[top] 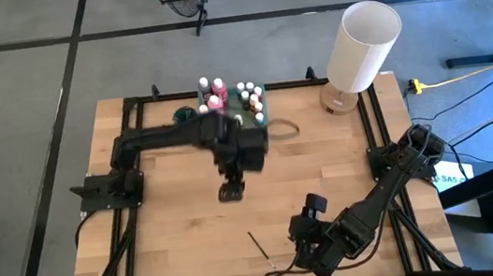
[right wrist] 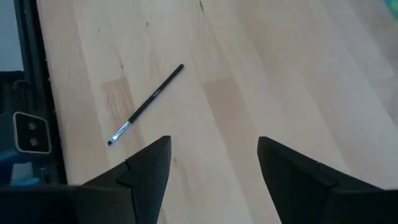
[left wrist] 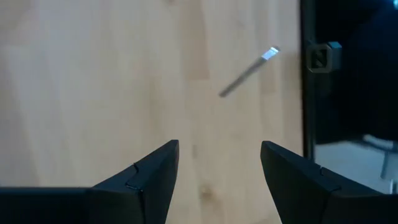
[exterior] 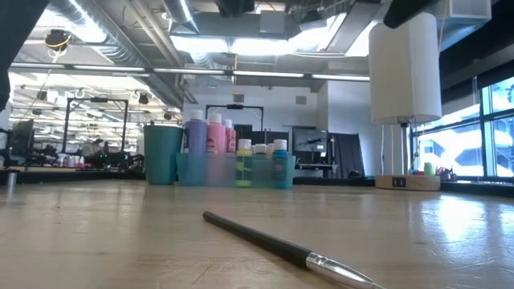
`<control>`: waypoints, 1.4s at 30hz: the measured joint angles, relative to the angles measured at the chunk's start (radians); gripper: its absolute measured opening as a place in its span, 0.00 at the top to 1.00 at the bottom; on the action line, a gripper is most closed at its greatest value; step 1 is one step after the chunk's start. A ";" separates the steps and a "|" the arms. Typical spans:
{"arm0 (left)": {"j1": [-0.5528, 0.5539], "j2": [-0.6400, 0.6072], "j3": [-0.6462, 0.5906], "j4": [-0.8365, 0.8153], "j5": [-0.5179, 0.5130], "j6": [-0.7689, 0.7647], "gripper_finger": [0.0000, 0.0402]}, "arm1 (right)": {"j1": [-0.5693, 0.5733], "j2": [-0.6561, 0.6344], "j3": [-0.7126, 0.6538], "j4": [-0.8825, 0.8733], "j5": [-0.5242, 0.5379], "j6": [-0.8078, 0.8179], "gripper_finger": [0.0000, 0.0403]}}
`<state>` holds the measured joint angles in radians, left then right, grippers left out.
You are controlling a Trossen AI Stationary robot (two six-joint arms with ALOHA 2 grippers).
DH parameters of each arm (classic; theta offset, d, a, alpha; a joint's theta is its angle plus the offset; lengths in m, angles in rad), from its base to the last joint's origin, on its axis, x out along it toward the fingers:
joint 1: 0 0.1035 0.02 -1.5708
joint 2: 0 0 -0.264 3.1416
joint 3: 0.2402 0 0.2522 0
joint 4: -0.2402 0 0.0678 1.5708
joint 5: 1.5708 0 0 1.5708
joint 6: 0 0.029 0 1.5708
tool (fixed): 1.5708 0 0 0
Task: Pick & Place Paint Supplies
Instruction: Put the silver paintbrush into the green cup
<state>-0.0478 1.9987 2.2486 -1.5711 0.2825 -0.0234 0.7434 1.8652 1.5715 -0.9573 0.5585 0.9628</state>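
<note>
High view shows the left gripper (top: 231, 193) hanging over bare wood near the table's middle, just in front of the green tray (top: 260, 90) where the paint bottles (top: 214, 96) stand packed upright; the right gripper (top: 299, 236) sits near the front edge, beside the one loose paintbrush (top: 260, 246). Low view looks along that brush (exterior: 281, 246) lying flat in the foreground, bottles (exterior: 215, 135) well behind it in the tray and a white lamp (exterior: 404, 68) off to the side. Left wrist view finds its fingers (left wrist: 152, 171) spread and empty, the brush (left wrist: 249, 72) ahead. Right wrist view shows fingers (right wrist: 149, 165) likewise parted, holding nothing, the brush (right wrist: 146, 104) close ahead, probably the next pick.
</note>
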 joint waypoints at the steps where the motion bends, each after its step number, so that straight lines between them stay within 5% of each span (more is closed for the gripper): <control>1: -0.029 0.000 0.000 0.000 -0.002 -0.002 0.44 | 0.002 0.000 0.000 -0.001 -0.011 0.008 0.40; 7: -0.237 0.000 0.000 0.000 -0.151 -0.046 0.44 | 0.036 -0.007 0.000 -0.039 -0.064 0.150 0.40; 13: -0.419 0.008 -0.001 0.066 -0.453 -0.038 0.44 | 0.107 -0.036 0.000 -0.176 0.029 0.337 0.40; 15: -0.462 0.019 -0.010 0.148 -0.482 -0.015 0.44 | 0.126 -0.037 0.000 -0.200 0.061 0.371 0.40; 31: -0.464 0.200 -0.172 0.588 -0.294 0.275 0.44 | 0.126 -0.037 0.000 -0.250 0.077 0.346 0.40; 42: -0.412 0.259 -0.173 0.635 -0.189 0.324 0.44 | 0.143 -0.035 0.041 -0.555 0.162 0.538 0.40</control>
<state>-0.4599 2.2578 2.0758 -0.9365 0.0938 0.3005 0.8861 1.8297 1.6127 -1.5127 0.7208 1.5004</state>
